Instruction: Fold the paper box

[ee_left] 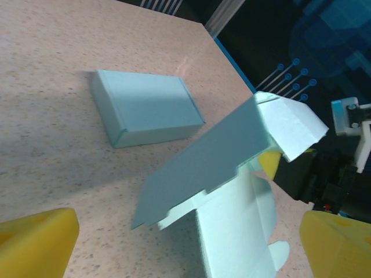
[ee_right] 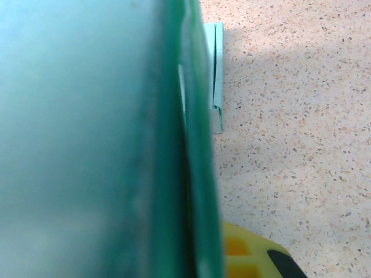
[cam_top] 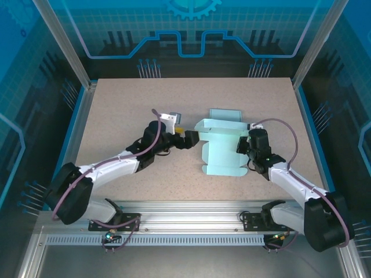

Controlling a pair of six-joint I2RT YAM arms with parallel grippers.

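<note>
The paper box point(cam_top: 223, 152) is a pale teal cut-out lying part-folded right of the table's middle. In the left wrist view one panel of the paper box point(ee_left: 203, 159) stands lifted and tilted over its base. My left gripper point(cam_top: 188, 135) is open at the sheet's left edge, touching nothing. Its yellow fingertips point(ee_left: 36, 246) frame the raised panel, and my left gripper point(ee_left: 185, 246) holds nothing. My right gripper point(cam_top: 244, 149) is shut on the sheet's right side. In the right wrist view the paper box point(ee_right: 93, 145) presses against one yellow finger point(ee_right: 249, 258); the other finger is hidden behind it.
A finished, closed teal box point(cam_top: 225, 114) lies just behind the sheet, also seen as a closed teal box point(ee_left: 145, 109) and as a thin closed-box edge point(ee_right: 215, 75). Speckled tabletop point(cam_top: 127, 110) extends left and back. Metal frame posts and blue walls bound the table.
</note>
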